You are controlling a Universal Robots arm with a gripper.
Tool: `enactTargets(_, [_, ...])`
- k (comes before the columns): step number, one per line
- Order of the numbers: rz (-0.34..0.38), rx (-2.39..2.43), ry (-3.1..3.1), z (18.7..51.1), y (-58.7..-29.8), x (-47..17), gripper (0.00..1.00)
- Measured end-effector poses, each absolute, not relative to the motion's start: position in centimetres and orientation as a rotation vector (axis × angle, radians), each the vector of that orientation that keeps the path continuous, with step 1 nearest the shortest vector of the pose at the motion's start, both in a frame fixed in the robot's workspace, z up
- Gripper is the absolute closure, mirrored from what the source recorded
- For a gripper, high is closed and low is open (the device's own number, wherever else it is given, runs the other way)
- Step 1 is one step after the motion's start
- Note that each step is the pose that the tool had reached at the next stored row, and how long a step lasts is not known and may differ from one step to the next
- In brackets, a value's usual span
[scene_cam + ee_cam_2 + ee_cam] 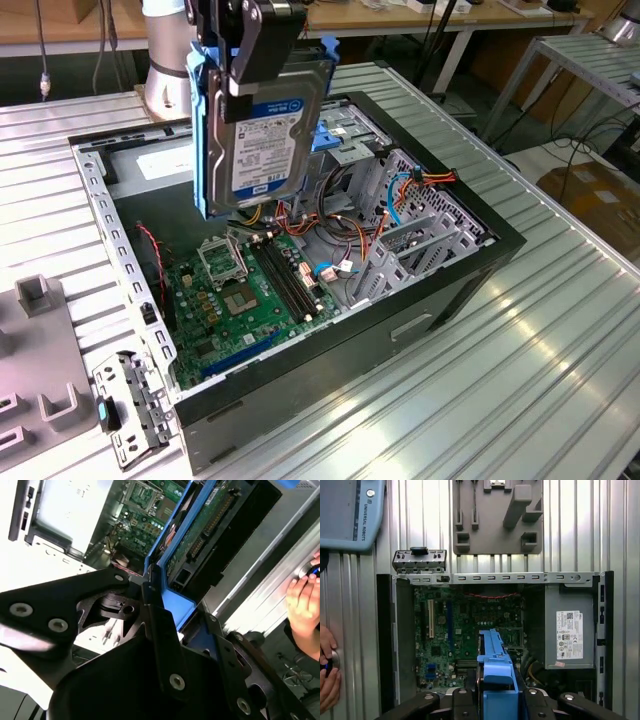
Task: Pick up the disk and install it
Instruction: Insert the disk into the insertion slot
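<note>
The black gripper (248,70) is clamped on the flat silver disk with blue plastic rails (268,140), which hangs upright above the open black computer case (440,300). The first wrist view adds a person's hand (327,677) beside the case, over the ribbed metal table (540,370). Wooden workbenches (420,15) stand beyond the case.

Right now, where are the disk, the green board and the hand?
disk (268,140), exterior view, on its white label.
green board (238,303), exterior view, its middle.
hand (302,604), second wrist view, its middle.
</note>
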State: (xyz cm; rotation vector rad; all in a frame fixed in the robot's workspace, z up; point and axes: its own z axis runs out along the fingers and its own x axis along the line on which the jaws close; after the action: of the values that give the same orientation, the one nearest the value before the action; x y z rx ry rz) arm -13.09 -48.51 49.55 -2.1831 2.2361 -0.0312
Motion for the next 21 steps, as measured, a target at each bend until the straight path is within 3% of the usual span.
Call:
enactTargets(6, [-0.036,-2.185,2.238,49.5,-50.6,-13.1,0.63])
enactTargets(21, [-0.036,-2.185,2.238,49.5,-50.8,-12.3,0.63])
